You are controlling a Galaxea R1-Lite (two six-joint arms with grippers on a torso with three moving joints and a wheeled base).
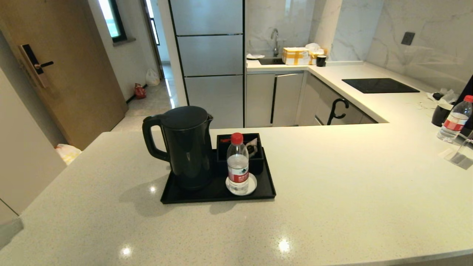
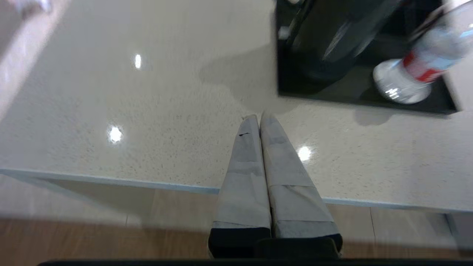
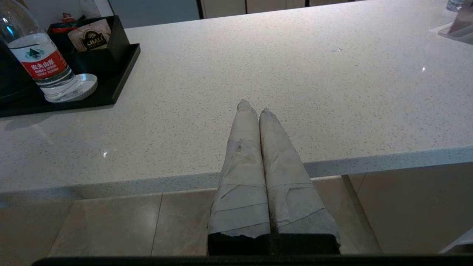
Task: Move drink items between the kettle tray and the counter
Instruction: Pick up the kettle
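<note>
Kettle [image 1: 186, 146] sits on the black tray [image 1: 218, 194] near the middle of the counter [image 1: 332, 192], loop handle sticking out toward 9 o'clock. Water bottle [image 1: 238, 164] with the red cap stands on the white coaster [image 1: 252, 186] at the kettle's 3 o'clock, and the little divided box [image 1: 240, 153] is right behind it at 12. Left end effector [image 2: 259, 118] hovers by the counter's left end, well away from the tray, fingers pressed together, nothing held. Right end effector [image 3: 255, 107] hangs by the counter's front edge, well apart from the tray, fingers together too. Second bottle [image 1: 455, 120] stands way off at 2 o'clock.
</note>
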